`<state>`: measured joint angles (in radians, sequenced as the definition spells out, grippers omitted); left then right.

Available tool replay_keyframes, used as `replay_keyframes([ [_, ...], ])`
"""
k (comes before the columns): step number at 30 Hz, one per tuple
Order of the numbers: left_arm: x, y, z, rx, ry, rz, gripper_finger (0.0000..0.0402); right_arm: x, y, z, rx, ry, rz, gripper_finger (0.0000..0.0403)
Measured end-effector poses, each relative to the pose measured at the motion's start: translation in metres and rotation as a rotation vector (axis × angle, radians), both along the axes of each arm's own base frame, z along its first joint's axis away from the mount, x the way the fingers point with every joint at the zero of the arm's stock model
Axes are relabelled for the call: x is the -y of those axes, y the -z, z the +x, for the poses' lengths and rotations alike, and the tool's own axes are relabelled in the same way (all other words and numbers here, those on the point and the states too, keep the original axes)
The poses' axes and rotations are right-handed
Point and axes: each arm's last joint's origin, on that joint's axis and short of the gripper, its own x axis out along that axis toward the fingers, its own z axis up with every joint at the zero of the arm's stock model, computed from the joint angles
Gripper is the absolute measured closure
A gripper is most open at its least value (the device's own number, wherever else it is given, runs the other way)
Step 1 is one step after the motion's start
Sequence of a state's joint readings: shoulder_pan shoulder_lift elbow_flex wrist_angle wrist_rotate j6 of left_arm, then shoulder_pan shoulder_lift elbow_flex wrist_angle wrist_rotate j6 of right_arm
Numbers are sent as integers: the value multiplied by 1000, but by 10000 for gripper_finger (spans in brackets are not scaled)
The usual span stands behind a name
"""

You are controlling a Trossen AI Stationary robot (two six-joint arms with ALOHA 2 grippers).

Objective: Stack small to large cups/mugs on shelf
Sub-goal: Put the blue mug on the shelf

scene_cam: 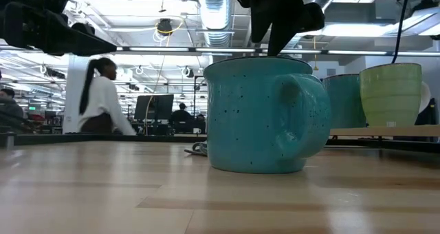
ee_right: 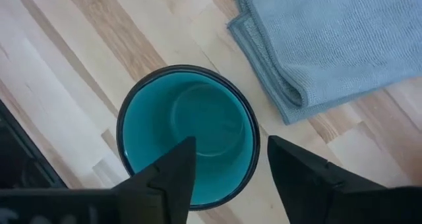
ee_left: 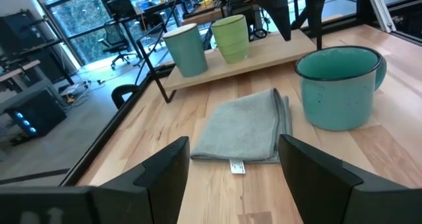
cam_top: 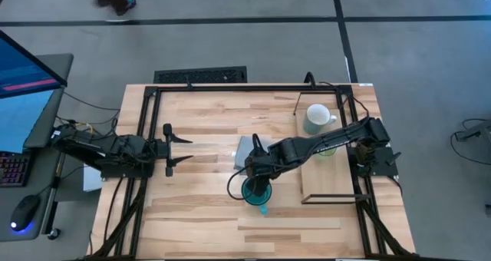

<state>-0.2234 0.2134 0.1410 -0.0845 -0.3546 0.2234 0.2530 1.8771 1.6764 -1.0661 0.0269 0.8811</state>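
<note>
The teal-blue mug (cam_top: pixel 255 192) (scene_cam: pixel 258 117) (ee_right: pixel 188 135) stands upright on the tabletop, its handle (cam_top: pixel 263 209) toward the near edge. My right gripper (cam_top: pixel 257 184) (ee_right: pixel 231 141) (scene_cam: pixel 278 48) hangs open right above it, pointing down. One finger is over the mug's opening and the other is outside the wall, on the side toward the cloth. The white mug (cam_top: pixel 316 117) (ee_left: pixel 186 49) and the light green mug (ee_left: pixel 231 38) (scene_cam: pixel 390 93) stand on the shelf (cam_top: pixel 330 180) (ee_left: pixel 264 62). My left gripper (cam_top: pixel 188 150) (ee_left: pixel 234 141) waits open near the table's left side.
A folded grey-blue cloth (cam_top: pixel 247 152) (ee_left: pixel 247 125) (ee_right: pixel 330 39) lies flat just beyond the teal mug, between it and the table's middle. A black frame (cam_top: pixel 146 138) runs round the tabletop. The near half of the shelf board is bare. A person (scene_cam: pixel 100 100) shows in the room behind.
</note>
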Motion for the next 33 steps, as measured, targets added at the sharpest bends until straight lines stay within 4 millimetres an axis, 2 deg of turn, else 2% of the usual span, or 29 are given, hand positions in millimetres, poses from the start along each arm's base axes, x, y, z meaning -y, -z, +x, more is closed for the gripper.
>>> replay_keyframes([
  [7,0,1,0,-13,0,3,177,3,9,1,-30,10,-15,215],
  [19,0,1,0,-15,0,4,177,8,9,2,-25,12,-13,267],
  [33,0,1,0,-15,0,2,177,9,7,6,15,10,3,270],
])
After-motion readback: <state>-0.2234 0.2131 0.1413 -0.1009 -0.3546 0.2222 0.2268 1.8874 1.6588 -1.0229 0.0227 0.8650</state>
